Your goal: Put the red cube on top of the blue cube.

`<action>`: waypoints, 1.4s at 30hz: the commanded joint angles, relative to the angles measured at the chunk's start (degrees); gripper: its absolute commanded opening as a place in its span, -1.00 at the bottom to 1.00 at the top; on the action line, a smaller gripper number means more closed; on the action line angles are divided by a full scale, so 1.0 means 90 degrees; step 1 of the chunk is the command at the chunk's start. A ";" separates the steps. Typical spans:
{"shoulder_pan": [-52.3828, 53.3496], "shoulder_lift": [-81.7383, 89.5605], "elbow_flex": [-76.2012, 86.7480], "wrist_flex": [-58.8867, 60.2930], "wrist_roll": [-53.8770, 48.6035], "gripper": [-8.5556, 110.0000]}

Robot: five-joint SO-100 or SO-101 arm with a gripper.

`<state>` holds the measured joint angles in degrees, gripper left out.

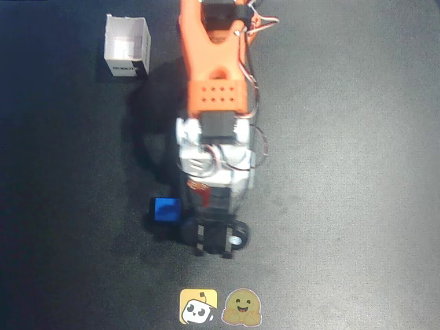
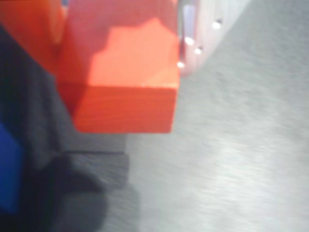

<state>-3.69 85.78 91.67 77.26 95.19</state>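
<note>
In the wrist view the red cube [image 2: 128, 92] fills the upper left, clamped between an orange finger [image 2: 29, 29] and a pale finger [image 2: 198, 34]. My gripper [image 2: 120, 58] is shut on it and holds it above the table, with its shadow below. The blue cube [image 2: 8, 169] shows at the left edge, lower than the red cube. In the overhead view the blue cube [image 1: 166, 208] sits on the dark table just left of my gripper [image 1: 201, 198]. Only a sliver of the red cube [image 1: 198, 187] shows under the arm there.
A white open box [image 1: 127, 47] stands at the back left of the overhead view. The orange arm [image 1: 214, 62] reaches down from the top centre. Two small logo pictures [image 1: 199, 306] lie at the bottom edge. The grey table [image 1: 344, 172] spreads to the right.
</note>
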 commanded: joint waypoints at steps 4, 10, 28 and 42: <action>0.0557 0.0605 0.0146 0.0039 -0.0039 -0.78; 0.0957 0.0596 0.0215 0.0078 -0.0059 -0.78; 0.1592 0.0566 0.0352 0.0078 0.0625 -0.78; 0.1641 0.0205 -0.0039 -0.0283 -0.0029 -0.78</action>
<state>10.99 87.19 94.48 75.59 95.89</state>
